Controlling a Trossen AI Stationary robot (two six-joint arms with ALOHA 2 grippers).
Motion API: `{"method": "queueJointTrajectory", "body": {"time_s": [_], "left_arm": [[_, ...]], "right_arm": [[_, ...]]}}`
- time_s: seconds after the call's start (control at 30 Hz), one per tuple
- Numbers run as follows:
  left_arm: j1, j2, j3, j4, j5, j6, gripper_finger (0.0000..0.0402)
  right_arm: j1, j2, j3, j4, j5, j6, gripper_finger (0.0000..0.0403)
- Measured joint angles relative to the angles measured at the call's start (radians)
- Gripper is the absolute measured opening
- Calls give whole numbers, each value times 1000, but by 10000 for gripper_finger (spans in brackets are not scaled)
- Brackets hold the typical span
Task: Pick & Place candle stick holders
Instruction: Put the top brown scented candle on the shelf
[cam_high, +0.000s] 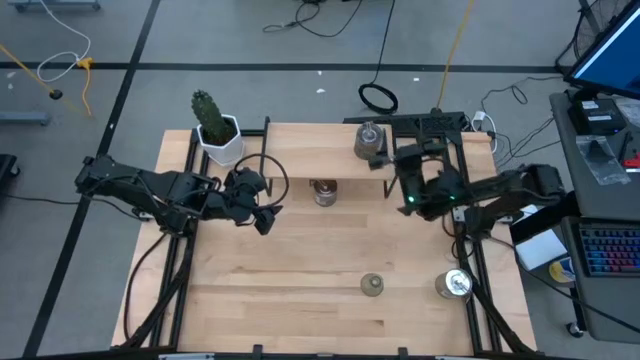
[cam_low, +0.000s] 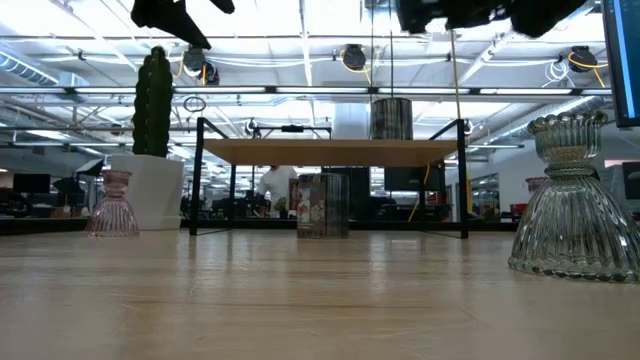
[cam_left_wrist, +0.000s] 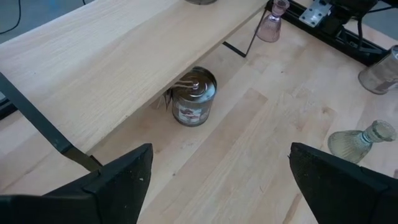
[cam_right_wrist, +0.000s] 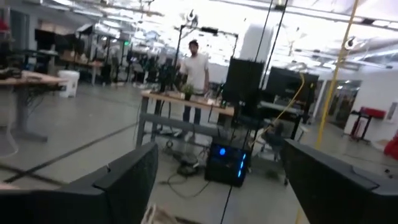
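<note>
the left gripper (cam_left_wrist: 217, 180) is gaping wide, empty, over the tabletop's left half, facing the squat silvery metal holder (cam_left_wrist: 193, 96) under the shelf edge: rigid, slippery, best pinched across its sides.

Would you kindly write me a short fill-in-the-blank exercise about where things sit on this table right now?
1. The cactus stands in a ____ pot.
2. One silvery metal holder sits on the table under the edge of the raised wooden ____.
3. The left gripper hangs above the table with its fingers ____.
4. Another silvery holder stands ____ the shelf, near the right arm.

Missing words: white; shelf; open; on
</note>
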Motion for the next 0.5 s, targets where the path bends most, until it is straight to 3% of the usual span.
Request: {"method": "queueJointTrajectory", "body": {"time_s": [0.17,0.5], "left_arm": [[0,0,0,4,0,-2,378],[-5,30,0,199,1,10,374]], "right_arm": [[131,-73,0,-36,102,-114,293],[337,-149,0,-138,114,-86,214]]}}
